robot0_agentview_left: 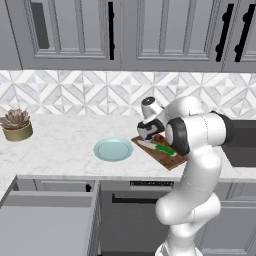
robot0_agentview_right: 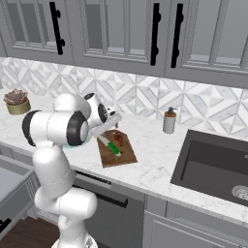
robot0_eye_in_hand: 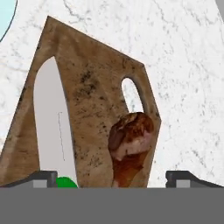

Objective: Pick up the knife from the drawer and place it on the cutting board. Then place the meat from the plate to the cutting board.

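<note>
The gripper (robot0_eye_in_hand: 112, 177) hangs low over the board (robot0_eye_in_hand: 94, 94) with its jaws spread wide, the meat (robot0_eye_in_hand: 130, 142) between the two tips and the knife (robot0_eye_in_hand: 54, 131) lying along the board just inside one of them. On the counter (robot0_agentview_left: 60, 145) the plate (robot0_agentview_left: 113, 149) sits just beside the board; beyond it bare marble runs to the potted plant (robot0_agentview_left: 16, 124) near the wall. On the other side a soap bottle (robot0_agentview_right: 169, 121) stands near the board, then the sink (robot0_agentview_right: 213, 164). The open drawer (robot0_agentview_left: 47, 220) juts out below the counter's edge. Wall cabinets (robot0_agentview_left: 125, 30) close off the space above.
</note>
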Controlling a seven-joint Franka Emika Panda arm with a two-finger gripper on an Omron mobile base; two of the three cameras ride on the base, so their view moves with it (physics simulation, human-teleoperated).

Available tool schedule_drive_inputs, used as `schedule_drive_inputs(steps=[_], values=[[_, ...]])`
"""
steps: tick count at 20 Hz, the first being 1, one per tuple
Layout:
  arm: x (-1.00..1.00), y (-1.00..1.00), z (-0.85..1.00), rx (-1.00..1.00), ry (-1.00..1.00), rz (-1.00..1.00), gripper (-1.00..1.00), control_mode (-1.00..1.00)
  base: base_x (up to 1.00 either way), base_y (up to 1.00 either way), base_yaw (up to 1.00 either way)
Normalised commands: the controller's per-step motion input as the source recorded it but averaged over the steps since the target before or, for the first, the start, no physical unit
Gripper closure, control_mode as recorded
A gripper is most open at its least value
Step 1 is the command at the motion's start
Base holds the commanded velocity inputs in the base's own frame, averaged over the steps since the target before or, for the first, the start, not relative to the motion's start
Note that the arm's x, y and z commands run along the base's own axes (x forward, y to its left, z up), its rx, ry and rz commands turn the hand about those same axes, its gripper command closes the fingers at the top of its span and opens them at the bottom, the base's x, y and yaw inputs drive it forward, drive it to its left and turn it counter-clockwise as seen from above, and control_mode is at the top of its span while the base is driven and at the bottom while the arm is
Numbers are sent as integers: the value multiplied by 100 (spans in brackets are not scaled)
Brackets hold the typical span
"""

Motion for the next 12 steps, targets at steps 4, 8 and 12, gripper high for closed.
schedule_drive_inputs(steps=[4, 8, 12], values=[[-66, 18, 33, -3, -18, 0, -100, -100, 0, 0, 0], [-85, 14, 51, -2, -12, 0, -100, -100, 0, 0, 0], [-71, 37, 78, -7, -10, 0, -100, -100, 0, 0, 0]])
